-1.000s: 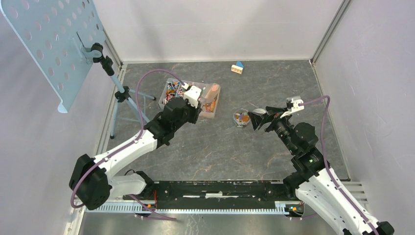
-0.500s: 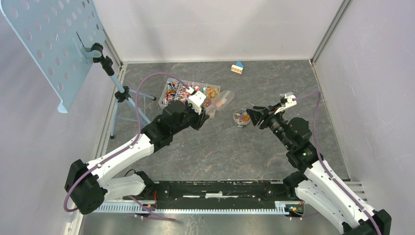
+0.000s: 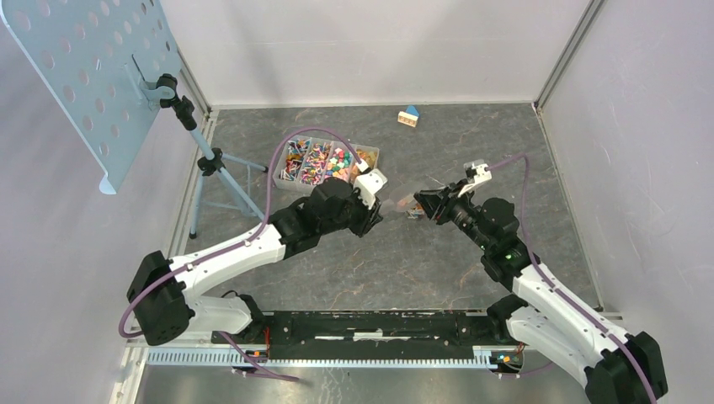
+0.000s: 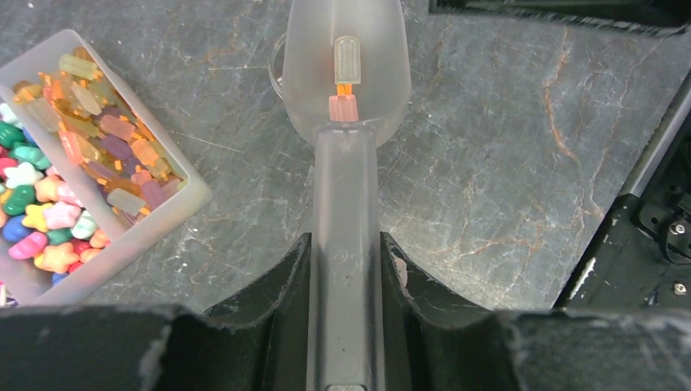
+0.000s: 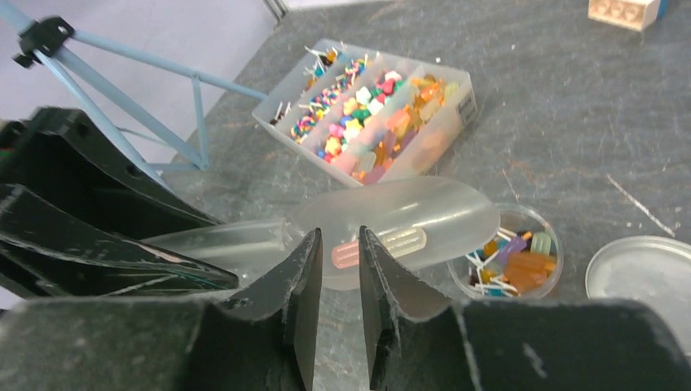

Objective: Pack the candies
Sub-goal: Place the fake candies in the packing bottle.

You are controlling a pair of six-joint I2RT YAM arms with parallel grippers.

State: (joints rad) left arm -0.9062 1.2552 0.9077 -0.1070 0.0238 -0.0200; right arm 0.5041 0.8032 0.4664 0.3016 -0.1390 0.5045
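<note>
Our left gripper (image 4: 345,240) clamps the handle of the one clear scoop (image 4: 346,49). Its bowl hangs over the rim of the one round cup (image 5: 544,230) and carries two candies (image 4: 345,61), with more inside the cup. Our right gripper (image 5: 340,244), fingers narrow and bare, hovers near the cup. One lid (image 5: 644,273) lies just beside the cup, opposite the scoop. One tray (image 3: 324,160) and one toy house (image 3: 409,116) sit well apart from it across bare table (image 3: 471,143).

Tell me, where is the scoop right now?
In the left wrist view, the left gripper holds the scoop, right of the candy tray, its bowl at the small round tub.
</note>
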